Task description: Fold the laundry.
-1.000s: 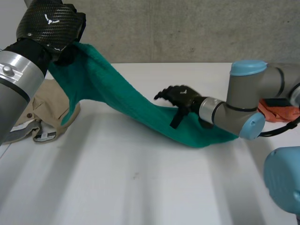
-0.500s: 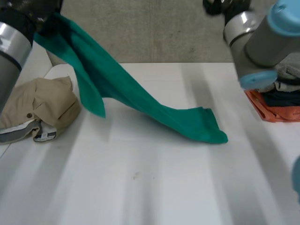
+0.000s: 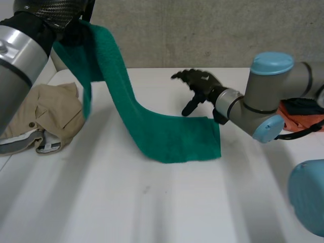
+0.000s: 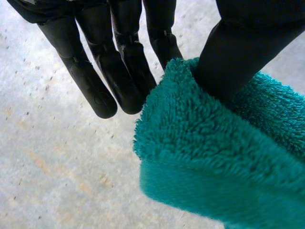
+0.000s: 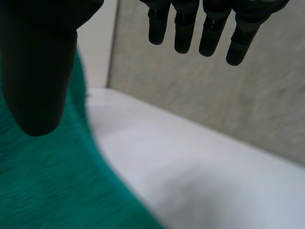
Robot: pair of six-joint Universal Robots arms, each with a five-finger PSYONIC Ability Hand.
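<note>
Towel layout changes within the last second. The green towel (image 3: 167, 136) has its lower end spread flat and wide on the tabletop (image 3: 152, 202), near the middle. Half a second ago that end was a narrow, bunched tail lying further right. The upper end rises in a steep strip to the far left.

Left hand (image 3: 55, 10): raised high at far left, about as before. In its wrist view the thumb presses into the towel's (image 4: 214, 157) pile and the fingers (image 4: 90, 81) sit behind the edge, so this is a firm pinch on the top end.

Right hand (image 3: 200, 83): a second ago it rests on the towel's low end, then it swings up and away. Now it is back, hovering above the table, just beyond the far right corner of the flat part. Its wrist view shows the fingers (image 5: 214, 24) relaxed, the thumb well apart and nothing held. I cannot tell whether the thumb touches the cloth.

A beige garment (image 3: 45, 116) lies at the left. A pile of clothes (image 3: 304, 114) sits at the far right, apart from the towel.

Reading: the low end still lies loose, so the fold is barely begun. The likely next need is for the right hand to take and lift that far corner while the left hand keeps the top end high. The risk is that the flat end drags or bunches again if nothing holds it.
</note>
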